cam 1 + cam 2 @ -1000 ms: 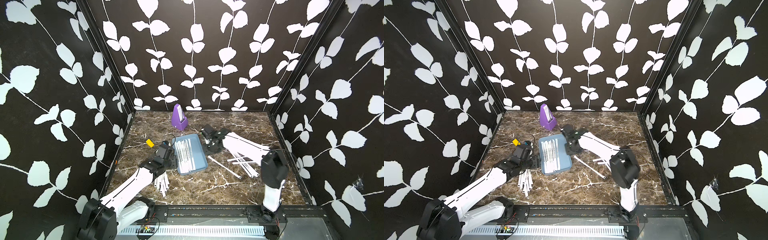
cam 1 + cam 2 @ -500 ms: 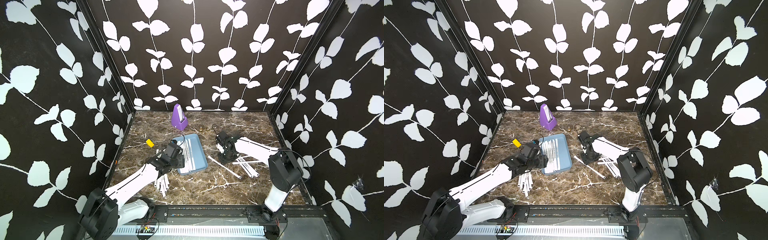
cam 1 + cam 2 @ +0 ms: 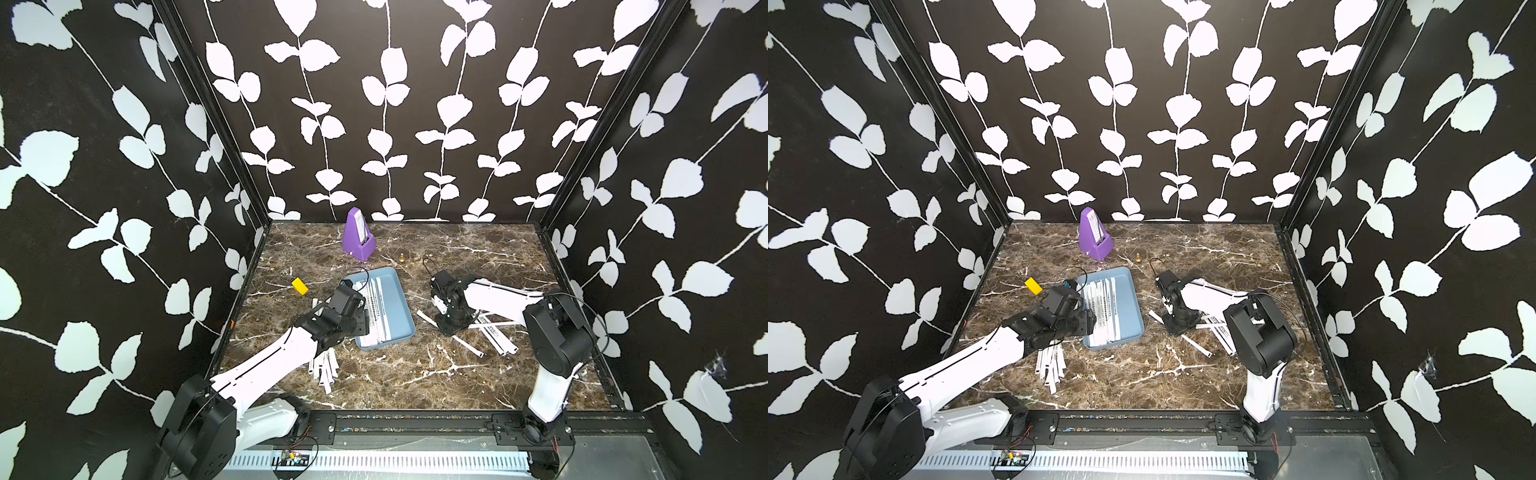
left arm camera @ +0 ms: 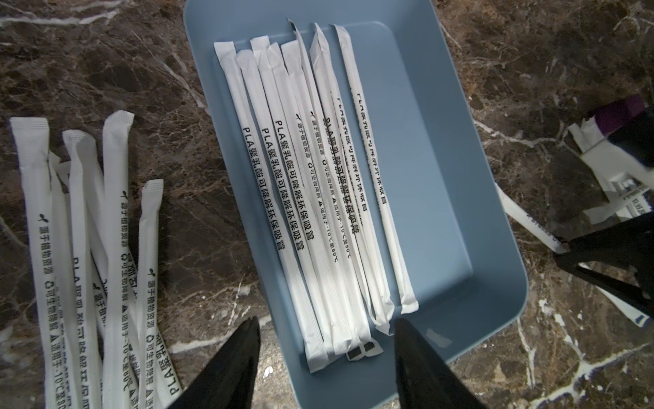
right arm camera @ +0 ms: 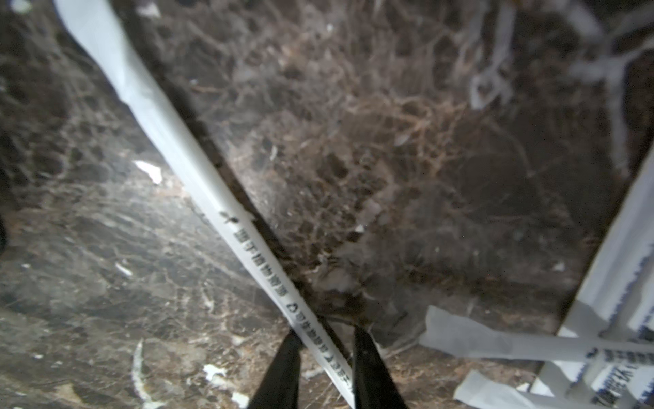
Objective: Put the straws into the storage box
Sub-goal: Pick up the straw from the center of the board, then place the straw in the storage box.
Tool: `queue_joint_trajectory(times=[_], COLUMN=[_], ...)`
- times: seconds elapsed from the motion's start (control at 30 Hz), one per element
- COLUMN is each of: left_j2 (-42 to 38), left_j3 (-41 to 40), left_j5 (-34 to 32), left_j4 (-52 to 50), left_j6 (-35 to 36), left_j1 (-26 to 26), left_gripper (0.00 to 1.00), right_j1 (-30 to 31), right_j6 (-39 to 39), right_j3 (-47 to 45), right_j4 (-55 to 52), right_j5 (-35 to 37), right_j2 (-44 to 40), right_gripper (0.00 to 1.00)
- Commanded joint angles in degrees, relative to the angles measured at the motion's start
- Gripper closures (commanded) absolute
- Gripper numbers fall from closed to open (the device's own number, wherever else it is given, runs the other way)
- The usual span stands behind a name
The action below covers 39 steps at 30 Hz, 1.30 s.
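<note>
The light blue storage box [image 3: 397, 291] [image 3: 1130, 297] [image 4: 442, 177] lies mid-table with several white paper-wrapped straws [image 3: 376, 307] [image 3: 1102, 307] [image 4: 311, 194] lengthwise inside. More straws lie loose to its left [image 3: 324, 368] [image 4: 81, 248] and to its right [image 3: 494, 332] [image 3: 1219, 330]. My left gripper [image 3: 362, 326] [image 4: 326, 320] hovers open over the box's near left corner, holding nothing. My right gripper [image 3: 449, 328] [image 3: 1173, 328] [image 5: 325, 333] points down at the table right of the box. Its jaws are narrow around one loose straw [image 5: 198, 166], with a small gap showing.
A purple metronome [image 3: 358, 235] [image 3: 1095, 235] stands behind the box. A yellow block [image 3: 299, 286] [image 3: 1032, 285] lies at the left and a small brass piece [image 3: 402, 258] at the back. Patterned walls close in three sides.
My right gripper left the box, moved right and came down onto a loose straw, with its jaws narrowing. My left arm shifted slightly over the box's near left corner. The box stayed where it was.
</note>
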Motion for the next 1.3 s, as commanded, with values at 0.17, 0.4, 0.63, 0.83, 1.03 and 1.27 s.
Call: queue_joint_trajectory(times=[0.17,0.4,0.63,0.83,1.03,1.27], left_j2=[-0.30,-2.26,-3.10,-5.16,-5.60,-4.54], left_j3=[-0.24,0.17,0.24,-0.20,-2.04,-1.67], left_j5=[-0.84,-5.23,-5.13,-4.22,-2.90,-2.44], left_j4=[0.57,-2.47,-4.10,-5.71,-4.27,-3.78], left_j6=[-0.37,-0.04,-1.91,-0.39,-0.97,-0.32], left_j1=[-0.18,0.02,2.22,4.20,5.12,5.21], left_gripper=[0.37,0.37,0.37,0.37,0.37,0.37], right_j1=[1.50,3.56,10.82,11.77,12.03,12.04], right_j6=[1.70,9.88,20.80,23.51,25.02,23.99], right_j3=[-2.39,5.04,22.56,33.84,35.84,37.51], right_j4=[-0.21,-1.47,4.05,5.81,5.26,3.28], right_j5=[1.42,0.29,1.87,1.80,-0.20,-1.43], right_j2=[-3.46,-9.50,0.44,12.50,19.57,23.64], right_gripper=[0.91,0.96,0.96,0.96,0.96,0.96])
